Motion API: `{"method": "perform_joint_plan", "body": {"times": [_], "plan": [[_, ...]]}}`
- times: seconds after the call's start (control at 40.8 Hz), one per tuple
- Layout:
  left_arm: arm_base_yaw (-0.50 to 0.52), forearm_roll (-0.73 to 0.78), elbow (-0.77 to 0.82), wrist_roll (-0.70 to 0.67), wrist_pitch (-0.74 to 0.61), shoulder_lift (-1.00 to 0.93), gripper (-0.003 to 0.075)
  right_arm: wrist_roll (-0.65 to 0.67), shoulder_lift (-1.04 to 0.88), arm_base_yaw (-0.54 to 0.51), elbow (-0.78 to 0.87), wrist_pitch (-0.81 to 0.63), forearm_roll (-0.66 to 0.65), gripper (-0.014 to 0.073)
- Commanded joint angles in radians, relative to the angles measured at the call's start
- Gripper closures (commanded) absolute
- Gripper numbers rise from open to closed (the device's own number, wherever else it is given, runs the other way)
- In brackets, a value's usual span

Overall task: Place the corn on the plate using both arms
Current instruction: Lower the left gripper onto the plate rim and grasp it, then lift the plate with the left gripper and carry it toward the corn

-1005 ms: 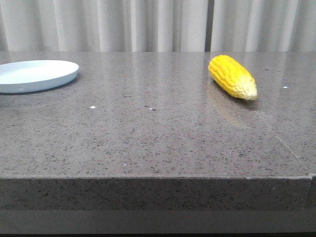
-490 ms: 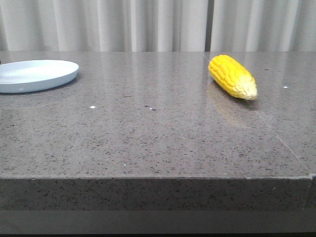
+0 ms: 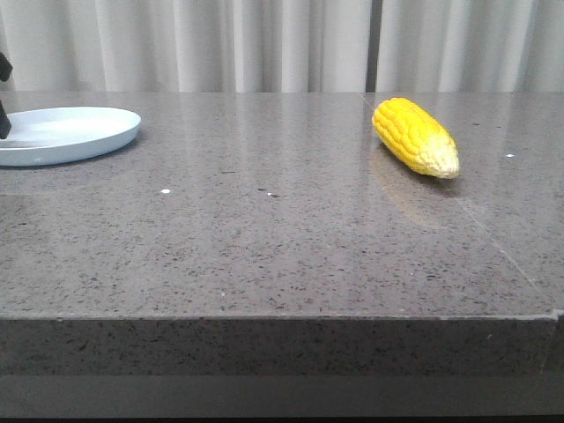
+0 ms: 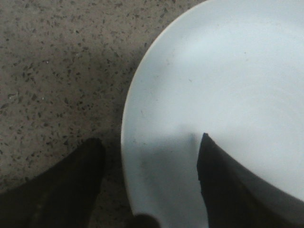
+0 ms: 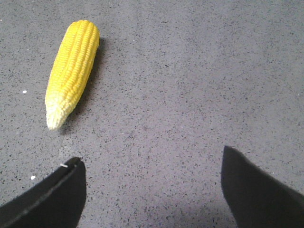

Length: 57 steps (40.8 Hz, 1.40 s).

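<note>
The yellow corn (image 3: 415, 137) lies on the grey stone table at the back right, its pale tip toward the front. It also shows in the right wrist view (image 5: 72, 70). My right gripper (image 5: 152, 161) is open and empty over bare table, apart from the corn. The pale blue plate (image 3: 79, 132) sits at the far left. In the left wrist view, my left gripper (image 4: 149, 142) is open and straddles the plate's rim (image 4: 127, 114), one finger outside and one over the plate. Only a dark sliver of it (image 3: 3, 97) shows at the front view's left edge.
The table's front edge (image 3: 282, 317) runs across the front view. White curtains (image 3: 282, 44) hang behind the table. A thin seam (image 3: 493, 238) crosses the tabletop at the right.
A dark part of my left gripper has come into the front view at the left edge by the plate. The plate has not moved. The corn has not moved.
</note>
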Motion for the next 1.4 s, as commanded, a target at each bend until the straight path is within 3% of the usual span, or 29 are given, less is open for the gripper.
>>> {"method": "perform_joint_plan", "body": {"times": [0.0,0.294,0.539,0.735,1.054,1.373], "plan": [[-0.002,-0.025,-0.032,0.002,-0.033,-0.043,0.0463,-0.006,0.006,-0.006,-0.033,-0.061,0.004,-0.0013],[-0.002,-0.025,-0.035,0.002,-0.029,-0.043,0.0740,-0.006,0.006,-0.006,-0.033,-0.061,0.004,-0.0013],[-0.050,-0.048,-0.123,0.020,0.054,-0.092,0.0741,-0.006,0.006,-0.006,-0.033,-0.061,0.004,-0.0013],[-0.213,-0.054,-0.236,0.026,0.068,-0.136,0.0741,-0.006,0.006,-0.006,-0.033,-0.061,0.004,-0.0013],[-0.403,-0.057,-0.244,0.026,0.005,-0.108,0.0741,-0.006,0.006,-0.006,-0.033,-0.061,0.004,-0.0013],[-0.456,-0.128,-0.244,0.026,-0.002,-0.004,0.0741,-0.006,0.006,-0.006,-0.033,-0.061,0.004,-0.0013]]}}
